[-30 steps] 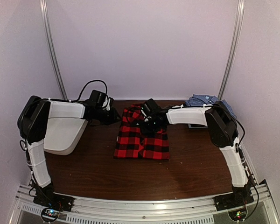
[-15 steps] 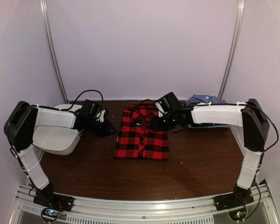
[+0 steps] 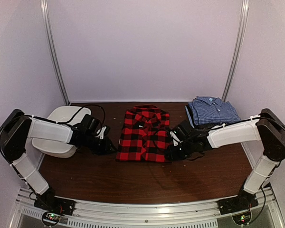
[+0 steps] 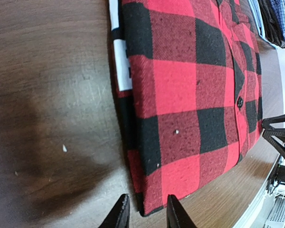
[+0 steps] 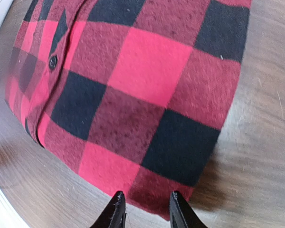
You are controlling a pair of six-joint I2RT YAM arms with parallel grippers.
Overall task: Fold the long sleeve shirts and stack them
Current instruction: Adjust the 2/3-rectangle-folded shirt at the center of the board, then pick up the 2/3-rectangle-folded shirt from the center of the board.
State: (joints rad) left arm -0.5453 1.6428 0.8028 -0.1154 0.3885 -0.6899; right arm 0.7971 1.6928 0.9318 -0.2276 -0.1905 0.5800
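Left gripper (image 3: 109, 146) and right gripper (image 3: 172, 153), each with jaws narrowly parted and empty, flank the near corners of the folded red-and-black plaid shirt (image 3: 145, 135) at the centre of the table (image 3: 133, 180). Farther right lies the folded blue-check shirt (image 3: 213, 110); the white tub (image 3: 69, 114) sits far left.

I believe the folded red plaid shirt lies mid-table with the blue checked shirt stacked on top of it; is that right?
Not quite: the blue checked shirt lies apart at the far right of the table, not on the red plaid shirt, as the top external view shows.
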